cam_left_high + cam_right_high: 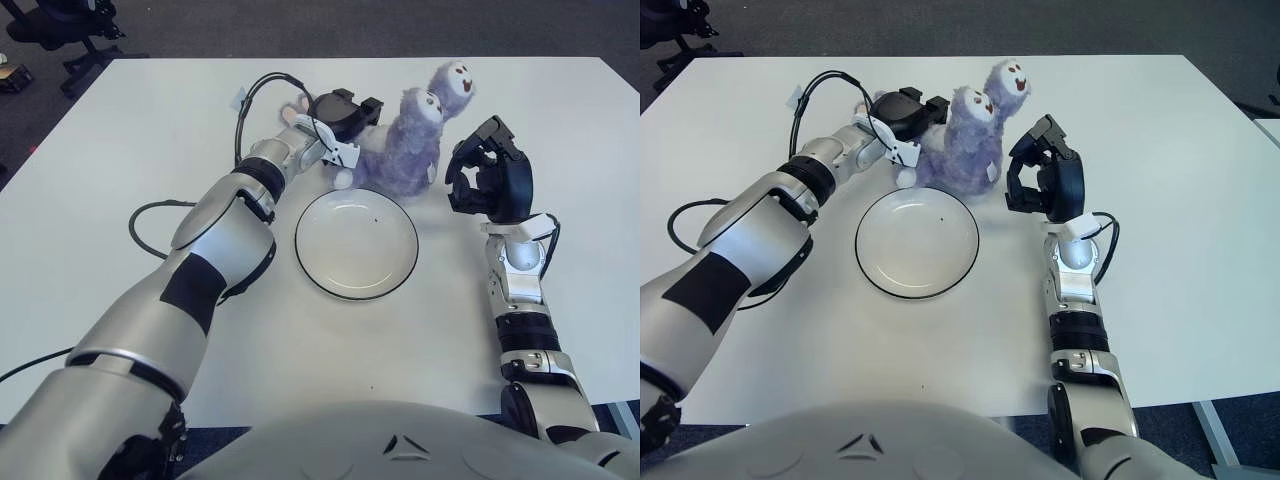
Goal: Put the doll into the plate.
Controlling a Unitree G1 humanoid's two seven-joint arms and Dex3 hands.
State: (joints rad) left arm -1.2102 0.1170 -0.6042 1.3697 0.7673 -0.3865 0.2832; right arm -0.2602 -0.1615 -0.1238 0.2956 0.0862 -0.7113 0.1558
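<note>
Silver arm shells with black patches, black three-finger hands — thin black cables, grey torso

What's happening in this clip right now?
The robot's left hand is reaching across the white table and is at the purple plush doll, on its left side; whether the fingers have closed on it is unclear. The doll stands just beyond the white plate, which holds nothing yet. The right hand hovers to the doll's right, fingers curled, not touching it.
</note>
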